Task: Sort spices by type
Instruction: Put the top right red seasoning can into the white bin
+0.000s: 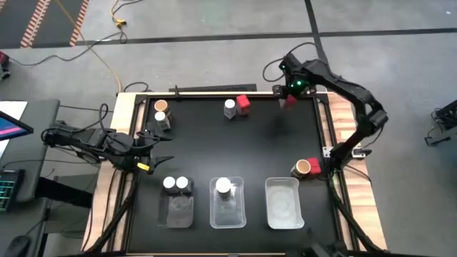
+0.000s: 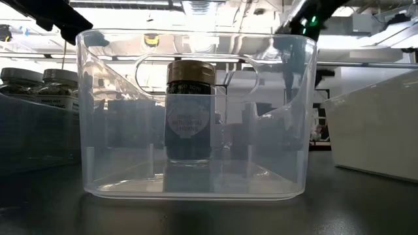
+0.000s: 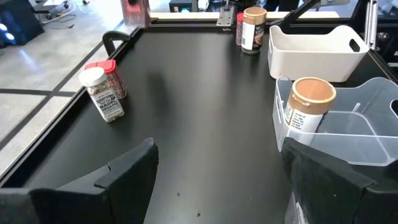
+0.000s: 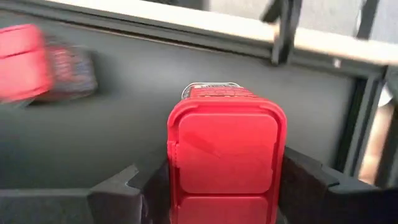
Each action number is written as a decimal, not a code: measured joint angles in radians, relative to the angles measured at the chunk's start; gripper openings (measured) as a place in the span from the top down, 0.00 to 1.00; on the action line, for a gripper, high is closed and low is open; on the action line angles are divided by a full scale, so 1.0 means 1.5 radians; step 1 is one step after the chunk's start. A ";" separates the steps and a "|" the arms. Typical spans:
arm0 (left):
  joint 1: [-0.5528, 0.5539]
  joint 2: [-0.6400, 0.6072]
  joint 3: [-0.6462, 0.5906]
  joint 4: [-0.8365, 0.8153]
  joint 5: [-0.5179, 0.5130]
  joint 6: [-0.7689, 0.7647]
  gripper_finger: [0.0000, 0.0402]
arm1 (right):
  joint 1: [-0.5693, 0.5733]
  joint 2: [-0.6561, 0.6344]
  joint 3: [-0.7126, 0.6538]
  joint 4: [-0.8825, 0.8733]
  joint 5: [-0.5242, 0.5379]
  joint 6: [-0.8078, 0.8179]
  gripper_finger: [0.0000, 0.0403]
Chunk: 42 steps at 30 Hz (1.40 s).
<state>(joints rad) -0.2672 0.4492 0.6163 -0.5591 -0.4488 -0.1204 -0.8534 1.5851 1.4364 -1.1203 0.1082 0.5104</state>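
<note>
Right pincer [image 4: 225, 186] was clamped on 1 red-capped jar [image 4: 225, 155]; next, carrying it to a tray [image 1: 283, 203]. Left pincer [image 3: 217, 180] waited, spread apart.

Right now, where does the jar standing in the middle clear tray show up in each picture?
High view: bottom centre, jar in the middle clear tray.
Low view: centre, behind the tray's clear wall.
Left wrist view: inside the clear tray, before the white tray.
Right wrist view: not in it.
Shared landmark: the clear tray around it.

Red-capped jar [image 4: 227, 155] clamped in right end effector [image 4: 217, 186], second red-capped jar [image 4: 43, 62] beyond
</note>
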 joint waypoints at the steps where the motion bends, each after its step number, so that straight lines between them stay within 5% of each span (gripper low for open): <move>1: 0.000 0.000 0.000 0.000 0.000 0.000 0.20 | 0.009 -0.017 0.007 -0.003 0.001 -0.015 0.38; 20: 0.000 0.000 0.000 -0.001 0.000 -0.024 0.20 | 0.299 -0.269 0.023 -0.216 0.002 -0.168 0.38; 33: 0.000 0.000 0.000 -0.008 0.000 -0.051 0.20 | 0.639 -0.253 0.023 -0.272 -0.004 -0.144 0.38; 42: 0.000 0.002 0.000 -0.020 0.000 -0.057 0.20 | 0.803 -0.181 0.023 -0.256 -0.004 -0.089 0.38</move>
<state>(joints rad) -0.2676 0.4522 0.6163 -0.5892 -0.4488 -0.2066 0.3504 1.3136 1.4712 -1.5049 0.1019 0.3776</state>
